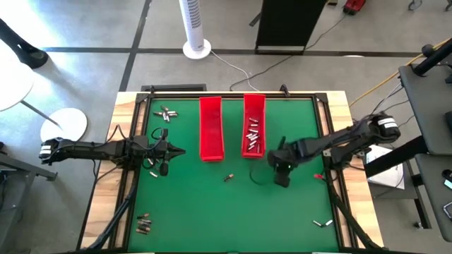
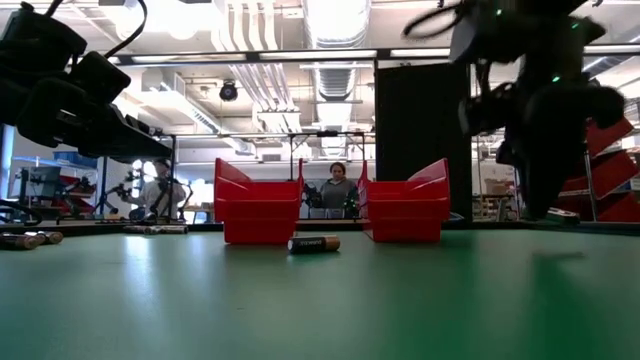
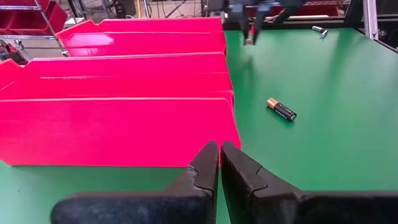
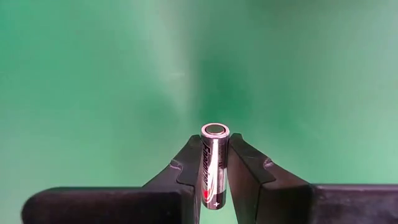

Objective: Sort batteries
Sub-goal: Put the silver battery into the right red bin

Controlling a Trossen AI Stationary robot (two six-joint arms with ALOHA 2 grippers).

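My right gripper points down over the green table, near the right red tray, and is shut on a silvery-white battery. My left gripper is shut on nothing, level, just left of the left red tray. Several silvery batteries lie in the right tray. A dark battery with a copper end lies on its side on the table in front of the trays, also seen in the low view. My right gripper pinches the silvery-white battery by its cylindrical side between the two fingers. The fingers come from above, pointing down, and lie across the battery. One flat end sticks out past the fingertips; the battery is lifted clear of the table.
Loose batteries lie in a cluster near the far left corner, near the near left corner and near the near right corner. A person sits beyond the table's far edge. Bare green surface spreads across the table's near half.
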